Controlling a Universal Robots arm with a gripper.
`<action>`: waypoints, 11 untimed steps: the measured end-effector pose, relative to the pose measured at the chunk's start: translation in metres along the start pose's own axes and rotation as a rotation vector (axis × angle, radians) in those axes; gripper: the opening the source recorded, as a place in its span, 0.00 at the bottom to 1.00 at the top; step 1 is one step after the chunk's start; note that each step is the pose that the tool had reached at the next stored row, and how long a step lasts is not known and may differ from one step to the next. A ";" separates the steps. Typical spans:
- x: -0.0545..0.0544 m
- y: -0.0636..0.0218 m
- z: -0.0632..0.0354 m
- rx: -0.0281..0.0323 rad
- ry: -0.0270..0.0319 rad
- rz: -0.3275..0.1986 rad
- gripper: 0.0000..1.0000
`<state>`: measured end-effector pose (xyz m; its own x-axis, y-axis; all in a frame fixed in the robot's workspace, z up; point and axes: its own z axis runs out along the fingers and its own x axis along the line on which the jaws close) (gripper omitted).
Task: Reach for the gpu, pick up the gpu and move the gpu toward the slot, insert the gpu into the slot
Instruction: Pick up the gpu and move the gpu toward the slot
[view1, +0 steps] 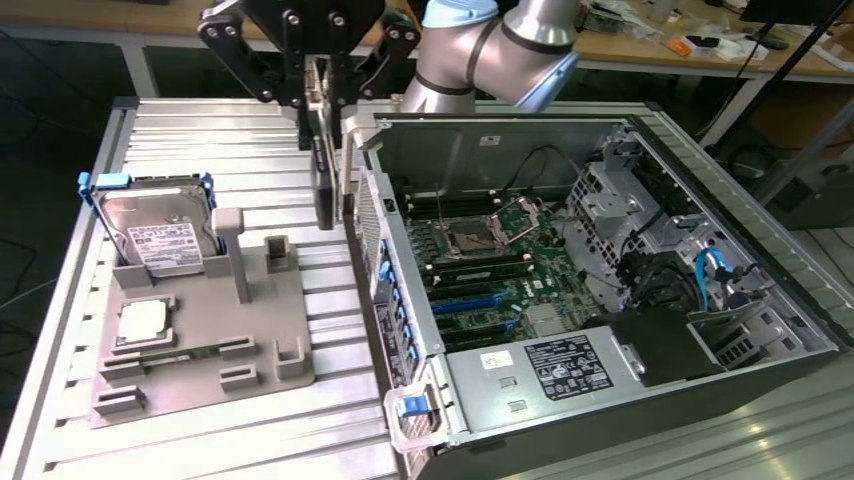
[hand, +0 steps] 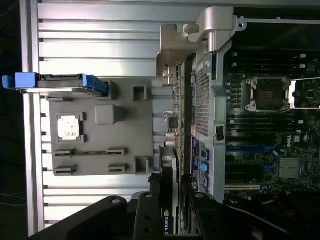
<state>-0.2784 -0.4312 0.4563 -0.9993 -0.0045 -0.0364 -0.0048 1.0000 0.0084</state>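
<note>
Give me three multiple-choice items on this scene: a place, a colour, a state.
1. Where is the graphics card? A inside the computer case B lying on the hard drive C hanging outside, beside its wall
2. The hard drive's side clips are: A red B blue C yellow
3. Jaws of the gripper are: A shut on the graphics card B open C shut on the hard drive
Answers: C, it hangs beside the case wall; B, blue tabs show at both sides; A, the card sits clamped between them.
</note>
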 end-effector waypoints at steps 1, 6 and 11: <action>-0.004 0.0000 0.0003 -0.0001 0.0000 0.000 0.27; -0.026 -0.0001 0.0014 -0.0001 0.0000 0.000 0.27; -0.046 -0.0002 0.0025 0.0000 0.0001 0.000 0.27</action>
<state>-0.2322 -0.4312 0.4555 -0.9993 -0.0044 -0.0363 -0.0048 1.0000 0.0084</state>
